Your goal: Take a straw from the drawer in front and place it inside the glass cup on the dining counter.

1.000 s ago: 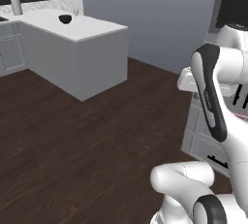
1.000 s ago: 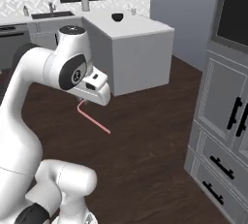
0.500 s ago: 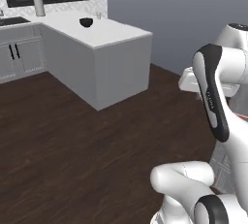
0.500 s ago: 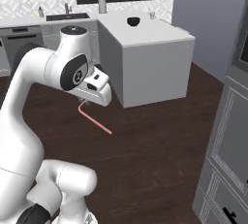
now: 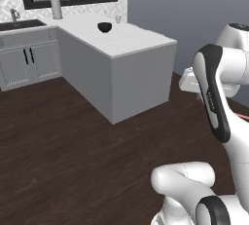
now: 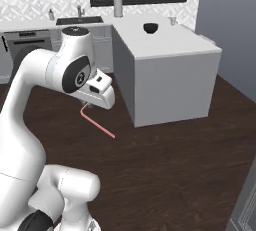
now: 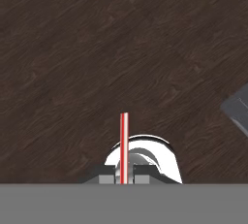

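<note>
Hand view: gripper point(image 7: 123, 173) is pinching the straw point(image 7: 124, 145), jaws pressed together on it, thin red-pink tube sticking straight up from between the fingertips over dark wood floor point(image 7: 72, 63). Right base view: straw point(image 6: 98, 124) is hanging below the hand, bending near the top and slanting down toward the right, over the floor, not touching anything else. Dining counter point(image 6: 165, 50) is standing ahead and well apart from the arm, white slab on a grey base. Glass cup point(image 6: 173, 21) is sitting near the slab's far edge, just right of a dark bowl point(image 6: 150, 27). Left base view is showing the same counter point(image 5: 127, 41), bowl point(image 5: 104, 27) and cup point(image 5: 118, 19); sink point(image 5: 22, 24) is sitting on the back worktop.
</note>
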{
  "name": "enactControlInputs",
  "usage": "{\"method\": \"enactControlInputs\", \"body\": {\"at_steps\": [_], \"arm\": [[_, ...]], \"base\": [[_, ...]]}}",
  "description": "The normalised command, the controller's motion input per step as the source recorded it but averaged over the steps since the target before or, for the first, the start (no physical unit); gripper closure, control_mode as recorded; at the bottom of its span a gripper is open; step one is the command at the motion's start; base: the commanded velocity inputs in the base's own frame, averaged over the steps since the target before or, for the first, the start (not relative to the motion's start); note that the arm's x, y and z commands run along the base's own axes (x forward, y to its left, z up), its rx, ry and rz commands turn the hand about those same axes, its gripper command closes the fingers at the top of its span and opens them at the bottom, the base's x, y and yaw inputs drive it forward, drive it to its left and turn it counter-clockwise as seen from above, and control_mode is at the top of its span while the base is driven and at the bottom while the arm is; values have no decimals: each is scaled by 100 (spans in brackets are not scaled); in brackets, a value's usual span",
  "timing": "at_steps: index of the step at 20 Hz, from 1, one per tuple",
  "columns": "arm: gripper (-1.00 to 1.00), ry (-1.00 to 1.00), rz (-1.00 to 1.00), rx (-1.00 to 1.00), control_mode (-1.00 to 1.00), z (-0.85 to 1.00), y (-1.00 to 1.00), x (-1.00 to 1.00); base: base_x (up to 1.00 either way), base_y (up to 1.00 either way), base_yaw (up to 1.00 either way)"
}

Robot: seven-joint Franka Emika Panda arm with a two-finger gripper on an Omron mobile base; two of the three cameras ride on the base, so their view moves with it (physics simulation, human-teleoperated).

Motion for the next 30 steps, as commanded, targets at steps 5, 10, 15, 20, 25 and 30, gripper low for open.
{"method": "enactControlInputs", "body": {"at_steps": [5, 10, 15, 20, 25, 30], "arm": [[100, 0, 0, 0, 100, 0, 0, 0], [100, 0, 0, 0, 100, 0, 0, 0], [100, 0, 0, 0, 100, 0, 0, 0], [100, 0, 0, 0, 100, 0, 0, 0], [100, 0, 0, 0, 100, 0, 0, 0], [100, 0, 0, 0, 100, 0, 0, 0]], "base": [[100, -14, 19], [100, -25, 18], [100, -39, 20], [100, -71, 22], [89, -91, 18], [56, -100, 17]]}}
